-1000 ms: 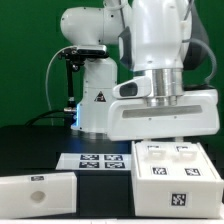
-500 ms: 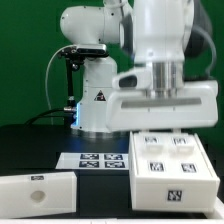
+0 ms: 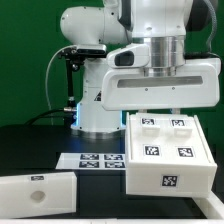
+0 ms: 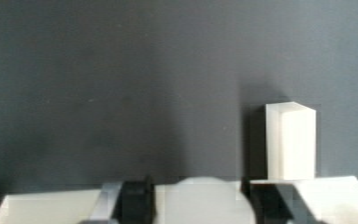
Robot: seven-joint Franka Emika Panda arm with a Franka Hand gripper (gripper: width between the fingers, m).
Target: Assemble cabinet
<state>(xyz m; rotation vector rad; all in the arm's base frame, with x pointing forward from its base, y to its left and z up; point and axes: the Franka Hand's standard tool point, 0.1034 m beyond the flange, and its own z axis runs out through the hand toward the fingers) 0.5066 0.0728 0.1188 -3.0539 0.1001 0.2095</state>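
Note:
The cabinet box (image 3: 165,155), matte white with two closed doors and several square tags, hangs tilted above the table at the exterior view's right. My gripper (image 3: 160,108) comes down onto its top edge, and the box hides the fingertips there. In the wrist view my gripper (image 4: 194,202) is shut on a rounded white peg of the box (image 4: 197,198), with a dark finger pad (image 4: 137,202) on each side of it. A white slab-shaped part (image 4: 288,140) stands beyond the fingers. A white slab panel (image 3: 40,190) with a round hole lies at the front left.
The marker board (image 3: 95,161) lies flat on the black table behind the slab panel and beside the box. The robot base (image 3: 95,100) stands behind it, with a cable and a dark stand at the exterior view's left.
The arm has risen with the cabinet box in its grip. The box has left the table, moved up and slightly to the exterior view's left, and now tilts its door face toward the camera.

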